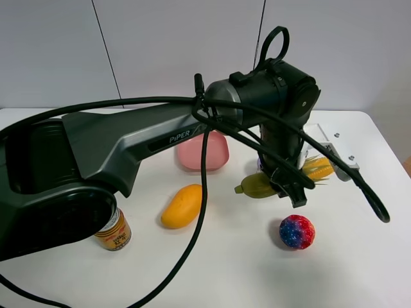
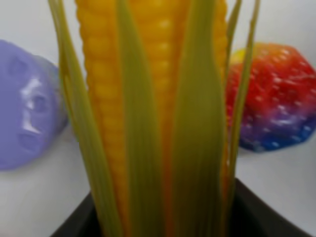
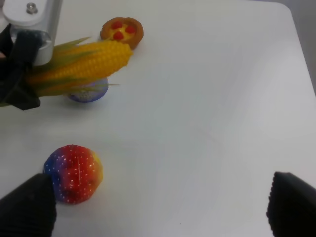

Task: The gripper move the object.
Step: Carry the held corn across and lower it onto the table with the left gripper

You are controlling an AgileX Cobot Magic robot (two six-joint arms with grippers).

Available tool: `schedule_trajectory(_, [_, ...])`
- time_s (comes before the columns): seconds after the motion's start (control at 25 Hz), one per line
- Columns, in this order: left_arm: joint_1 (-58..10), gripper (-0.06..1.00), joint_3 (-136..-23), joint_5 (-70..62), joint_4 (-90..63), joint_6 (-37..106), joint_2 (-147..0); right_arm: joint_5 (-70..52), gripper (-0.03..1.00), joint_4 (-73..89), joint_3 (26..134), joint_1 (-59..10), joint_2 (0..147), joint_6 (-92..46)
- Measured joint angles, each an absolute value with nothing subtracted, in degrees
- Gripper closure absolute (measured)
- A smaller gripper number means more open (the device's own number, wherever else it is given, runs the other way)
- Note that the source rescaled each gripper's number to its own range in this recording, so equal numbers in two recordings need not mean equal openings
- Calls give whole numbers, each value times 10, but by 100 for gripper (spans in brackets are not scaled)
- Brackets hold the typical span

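The toy corn cob [image 1: 313,169], with yellow kernels and a green husk, is held level above the white table [image 1: 244,269] at centre right. My left gripper [image 1: 287,184], black on the dark grey PiPER arm [image 1: 128,144], is shut on its husk end. The left wrist view shows the corn [image 2: 158,98] close up between the black fingers [image 2: 266,215]. The right wrist view shows the corn [image 3: 81,64] in the left gripper [image 3: 19,74]. My right gripper [image 3: 160,212] is open and empty above the table, and is out of the exterior view.
A red-and-blue speckled ball [image 1: 297,231] lies just in front of the corn. An orange-yellow mango [image 1: 182,205], a pink bowl [image 1: 203,153] and a tin can [image 1: 114,232] are to the left. A purple object [image 3: 89,92] and a small tart [image 3: 122,30] lie near the corn.
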State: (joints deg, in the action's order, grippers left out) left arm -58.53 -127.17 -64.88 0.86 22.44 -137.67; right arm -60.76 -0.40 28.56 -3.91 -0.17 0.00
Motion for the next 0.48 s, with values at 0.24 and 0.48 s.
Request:
schedule_trajectory(0.24, [-583,93,-1275,-637,13,235,-1403,-608,-3,-4,286,-39,-2,0])
schedule_trajectory(0.48, [-578,93,-1275,-624,18,255,-1445,-608,-3,-4,286,-39,-2,0])
